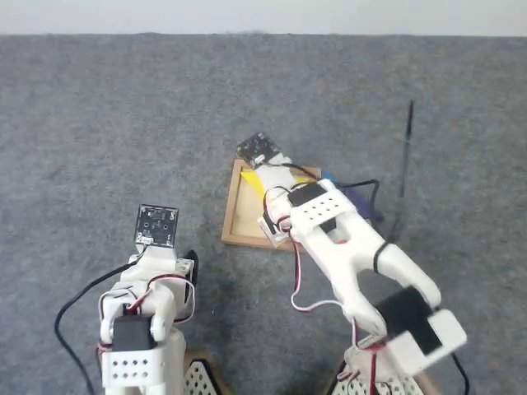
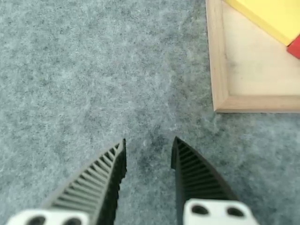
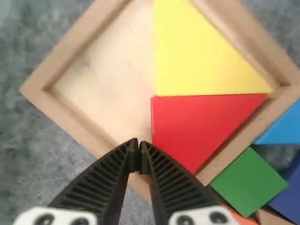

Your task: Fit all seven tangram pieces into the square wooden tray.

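Observation:
The square wooden tray (image 3: 61,101) holds a yellow triangle (image 3: 197,51) and a red triangle (image 3: 197,126), edge to edge; the rest of its floor is bare wood. My right gripper (image 3: 138,143) is shut with nothing in it, tips over the bare floor by the red triangle's corner. Outside the rim lie a green square (image 3: 246,180), a light blue piece (image 3: 281,131) and a dark blue piece (image 3: 288,201). My left gripper (image 2: 147,150) is open over the grey carpet, short of the tray's corner (image 2: 218,70). In the high view the right arm covers much of the tray (image 1: 237,210).
Grey carpet (image 1: 123,123) covers the table. The right arm's own black cables show to the right of the tray. Both arm bases stand at the near edge. Open carpet stretches left of and beyond the tray.

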Controlling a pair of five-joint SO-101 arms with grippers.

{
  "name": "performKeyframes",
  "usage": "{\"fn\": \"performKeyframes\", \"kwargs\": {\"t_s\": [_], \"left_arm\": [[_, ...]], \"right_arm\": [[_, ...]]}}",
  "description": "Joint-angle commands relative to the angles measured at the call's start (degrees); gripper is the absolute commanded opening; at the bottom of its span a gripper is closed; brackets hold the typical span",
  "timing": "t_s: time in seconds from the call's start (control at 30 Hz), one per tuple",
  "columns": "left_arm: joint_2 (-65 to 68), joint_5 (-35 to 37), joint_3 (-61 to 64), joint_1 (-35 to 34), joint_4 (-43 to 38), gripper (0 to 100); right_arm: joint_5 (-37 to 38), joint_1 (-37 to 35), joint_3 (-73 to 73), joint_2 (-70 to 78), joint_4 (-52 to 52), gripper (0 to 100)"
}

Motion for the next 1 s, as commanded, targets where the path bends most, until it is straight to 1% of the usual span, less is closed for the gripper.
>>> {"fn": "performKeyframes", "kwargs": {"t_s": [0.0,0.27,0.5,0.73,0.87,0.97], "left_arm": [[-1.6,-0.4,-0.5,0.0,0.5,15],[-1.6,-0.4,-0.5,0.0,0.5,15],[-1.6,-0.4,-0.5,0.0,0.5,15],[-1.6,-0.4,-0.5,0.0,0.5,15],[-1.6,-0.4,-0.5,0.0,0.5,15],[-1.6,-0.4,-0.5,0.0,0.5,15]], "right_arm": [[3.0,-0.1,-2.1,2.8,-1.4,0.6],[3.3,6.2,-6.5,7.2,-1.5,0.6],[2.8,6.4,-9.7,8.2,-1.6,0.6],[2.6,6.9,-6.2,-3.7,0.7,0.6],[2.8,9.5,-0.4,-11.6,0.9,0.6],[3.3,12.7,0.5,-14.3,5.4,0.6]]}}
